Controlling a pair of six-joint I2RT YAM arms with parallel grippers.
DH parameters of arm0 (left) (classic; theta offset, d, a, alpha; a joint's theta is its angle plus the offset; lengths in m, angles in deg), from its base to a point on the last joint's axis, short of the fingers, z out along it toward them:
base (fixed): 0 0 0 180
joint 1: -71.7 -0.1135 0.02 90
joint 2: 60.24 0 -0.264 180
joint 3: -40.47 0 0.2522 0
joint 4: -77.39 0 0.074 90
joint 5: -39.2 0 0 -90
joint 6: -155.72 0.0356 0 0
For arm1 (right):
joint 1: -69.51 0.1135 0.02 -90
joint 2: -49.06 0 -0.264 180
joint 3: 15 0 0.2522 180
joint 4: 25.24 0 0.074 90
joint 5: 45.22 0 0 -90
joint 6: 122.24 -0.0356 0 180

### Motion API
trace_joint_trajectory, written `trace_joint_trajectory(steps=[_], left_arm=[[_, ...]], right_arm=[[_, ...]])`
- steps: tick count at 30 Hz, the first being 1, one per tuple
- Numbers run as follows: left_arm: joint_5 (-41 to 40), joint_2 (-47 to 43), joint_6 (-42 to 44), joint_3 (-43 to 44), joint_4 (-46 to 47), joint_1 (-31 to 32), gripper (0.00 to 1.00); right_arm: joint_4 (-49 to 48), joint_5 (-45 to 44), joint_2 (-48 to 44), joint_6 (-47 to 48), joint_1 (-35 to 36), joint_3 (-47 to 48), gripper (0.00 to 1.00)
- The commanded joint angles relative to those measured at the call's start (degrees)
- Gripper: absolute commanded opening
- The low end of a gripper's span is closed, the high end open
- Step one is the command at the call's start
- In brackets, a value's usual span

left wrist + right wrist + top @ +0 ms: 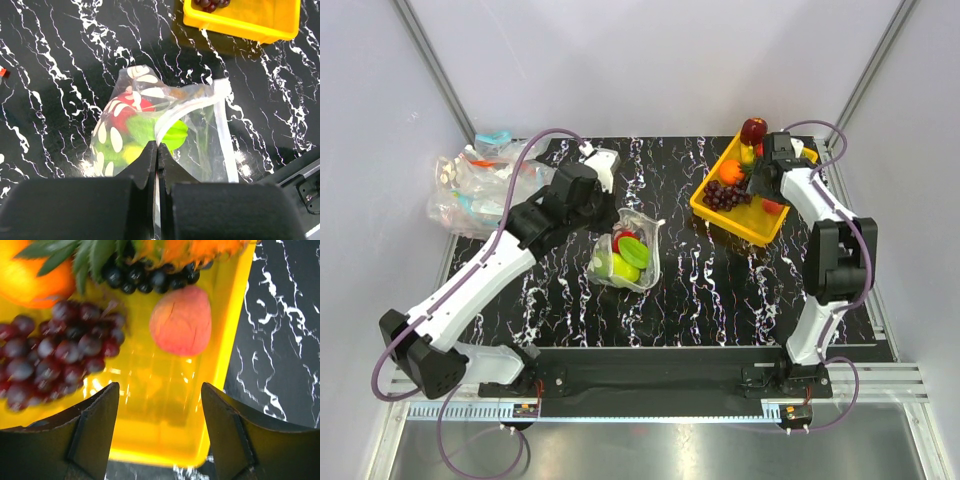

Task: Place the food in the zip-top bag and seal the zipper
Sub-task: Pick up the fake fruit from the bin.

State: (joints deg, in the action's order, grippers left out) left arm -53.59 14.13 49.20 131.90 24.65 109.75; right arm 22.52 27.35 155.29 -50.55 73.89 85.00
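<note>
The clear zip-top bag (632,252) lies mid-table with its mouth gaping. White oval patches show on its left side (112,137). Inside it I see food: a red fruit (131,107) and a green apple (147,127). My left gripper (158,147) is shut on the pale zipper strip (172,117) at the near lip of the mouth; from above it sits at the bag's left edge (603,222). My right gripper (160,405) stands open and empty over the yellow tray's (150,455) corner, just short of a pink peach (181,320).
The yellow tray (745,228) at the back right also holds dark grapes (725,195), an orange (731,171) and a red apple (753,130). A heap of other clear bags (470,190) lies at the back left. White walls close in the table.
</note>
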Motion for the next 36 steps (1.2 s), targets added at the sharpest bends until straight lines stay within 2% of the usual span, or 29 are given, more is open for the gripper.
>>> trace_joint_trajectory(steps=[1, 11, 17, 19, 22, 28, 31, 36], left_arm=[[-0.46, -3.79, 1.22, -1.02, 5.23, -0.34, 0.0], [-0.11, -4.41, 1.92, -3.05, 6.37, -0.25, 0.0], [0.68, -4.5, 2.1, -3.58, 6.64, -0.34, 0.0], [0.85, -4.58, 2.19, -3.66, 6.55, -0.25, 0.0], [0.77, -4.5, 2.36, -3.84, 6.64, -0.25, 0.0], [0.59, -5.11, 2.36, -4.37, 6.64, -0.25, 0.0], [0.5, -5.55, 2.45, -4.54, 6.64, -0.34, 0.0], [0.5, -5.81, 2.54, -4.89, 6.81, -0.42, 0.0]], right_arm=[[-3.94, -3.84, 3.35, 1.17, -0.86, 3.93, 0.73], [-8.07, -7.97, 12.23, 1.52, -2.27, 7.89, 0.8], [-8.51, -9.02, 15.66, 1.26, -2.45, 9.21, 0.8], [-8.69, -9.2, 15.93, 0.9, -2.54, 9.3, 0.75], [-10.52, -9.03, 13.57, 0.29, -2.54, 6.85, 0.63], [-11.07, -5.69, 3.03, -0.76, -2.45, 0.17, 0.56], [-11.32, 2.98, -5.74, -1.12, -2.1, -3.95, 0.53], [-10.01, 10.83, -15.43, -0.59, 1.58, -9.06, 0.49]])
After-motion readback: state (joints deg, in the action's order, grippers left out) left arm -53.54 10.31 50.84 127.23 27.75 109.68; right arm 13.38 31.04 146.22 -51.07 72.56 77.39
